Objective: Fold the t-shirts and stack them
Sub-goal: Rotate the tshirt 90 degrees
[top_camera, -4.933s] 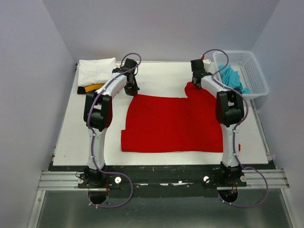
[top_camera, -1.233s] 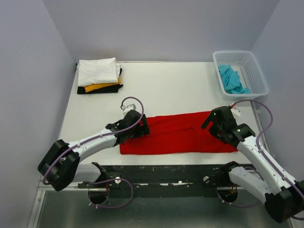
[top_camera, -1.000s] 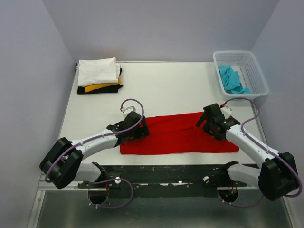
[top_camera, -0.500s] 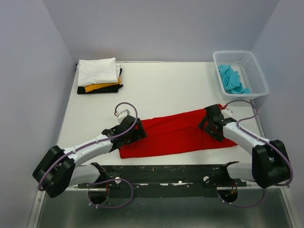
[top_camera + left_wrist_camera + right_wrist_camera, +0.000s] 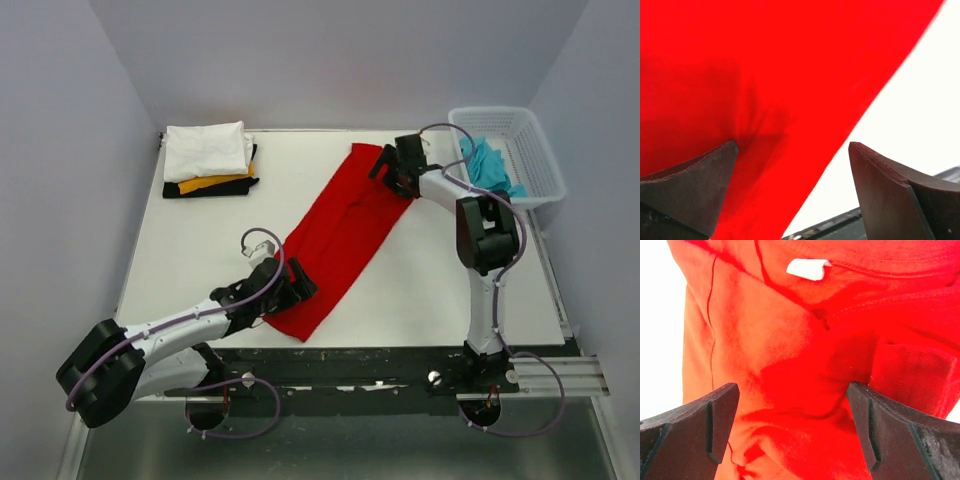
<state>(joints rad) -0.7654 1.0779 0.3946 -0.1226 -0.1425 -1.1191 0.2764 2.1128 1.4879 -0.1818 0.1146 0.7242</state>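
**White counter (image 5: pixel 180 260), red t-shirt (image 5: pixel 340 225) lying slantwise, both tools spread**

Nearest you, by the counter's front edge, your left tool (image 5: pixel 288 292) sits low at the near corner of the red t-shirt. Its wrist view shows the fingers (image 5: pixel 690 190) wide apart, one over the red cloth and the other over bare white counter, pinching nothing. From there the shirt, folded into a long narrow band, runs diagonally away to the right toward the far edge.

At that far end your right tool (image 5: pixel 392 172) stands over the collar. Its fingers (image 5: pixel 695 425) are likewise spread wide, and the neckline seam and a small white label (image 5: pixel 809 268) show in the cloth beyond them. Whether the tips press on the fabric, you cannot tell.

Farther back, in the far left corner, lies a folded pile: a white t-shirt (image 5: pixel 205 150) on top, a yellow-orange t-shirt (image 5: pixel 205 184) under it, a black t-shirt (image 5: pixel 173 190) at the bottom. At the far right corner stands a white lattice basket (image 5: pixel 548 170) with the turquoise t-shirt (image 5: pixel 487 165) crumpled inside.
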